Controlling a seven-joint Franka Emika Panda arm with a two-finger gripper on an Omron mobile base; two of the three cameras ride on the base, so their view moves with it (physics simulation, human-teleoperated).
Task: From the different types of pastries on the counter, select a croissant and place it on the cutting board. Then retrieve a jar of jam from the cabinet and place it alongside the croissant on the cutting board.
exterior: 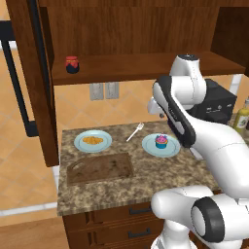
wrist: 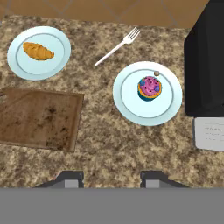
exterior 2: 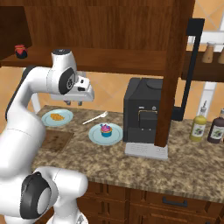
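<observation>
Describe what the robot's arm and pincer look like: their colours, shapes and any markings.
The arm is glossy white, built of rounded, tube-like segments with dark grey to black rings and caps at the joints. No cables show, only small dark markings. The pincer has two small dark grey, blocky fingertips below a white hand.

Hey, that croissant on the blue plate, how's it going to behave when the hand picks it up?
The croissant looks small and puffy, so probably light and easily crushed. Its curved, tapered shape may slip or twist between the fingers. Lying loose on a smooth plate, it could slide if nudged.
</observation>
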